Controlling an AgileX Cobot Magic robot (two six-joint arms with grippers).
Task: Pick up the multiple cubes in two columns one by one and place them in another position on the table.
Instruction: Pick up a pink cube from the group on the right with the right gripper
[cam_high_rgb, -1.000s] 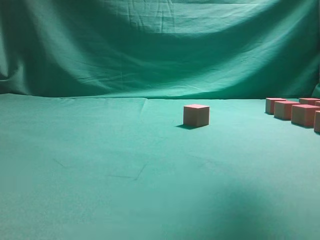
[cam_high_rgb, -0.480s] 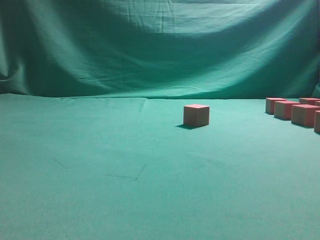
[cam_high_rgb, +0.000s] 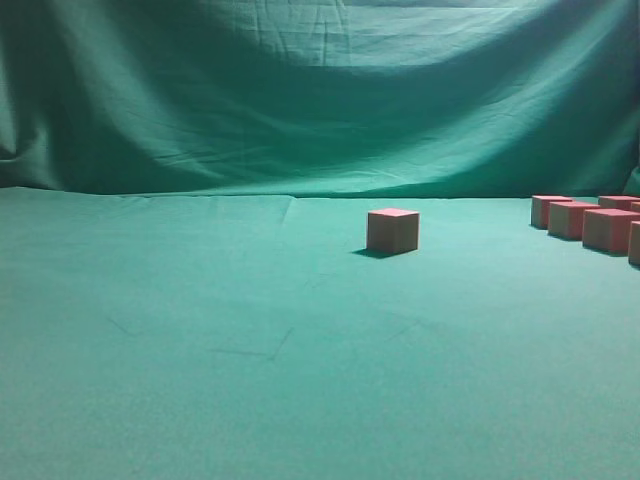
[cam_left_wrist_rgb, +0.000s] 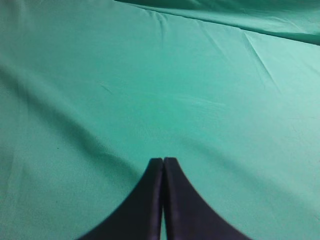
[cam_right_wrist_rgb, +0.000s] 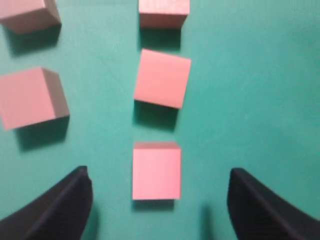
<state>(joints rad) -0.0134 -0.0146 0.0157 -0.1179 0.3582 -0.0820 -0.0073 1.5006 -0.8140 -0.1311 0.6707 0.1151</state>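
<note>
Right end effector (cam_right_wrist_rgb: 159, 200) spread wide, empty, straddling nearest cube (cam_right_wrist_rgb: 156, 170) of right column on tabletop (cam_right_wrist_rgb: 250, 100). Left end effector (cam_left_wrist_rgb: 163, 162) pressed together over bare cloth. One cube (cam_high_rgb: 392, 230) sits alone mid-table. I judge cubes light, rigid, matte; pinch flat opposite side faces, squarely.

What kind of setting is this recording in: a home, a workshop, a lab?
Most likely a staged lab setup: a table covered in teal-green cloth, a matching draped backdrop, and only identical pinkish-red cubes laid out in columns.
</note>
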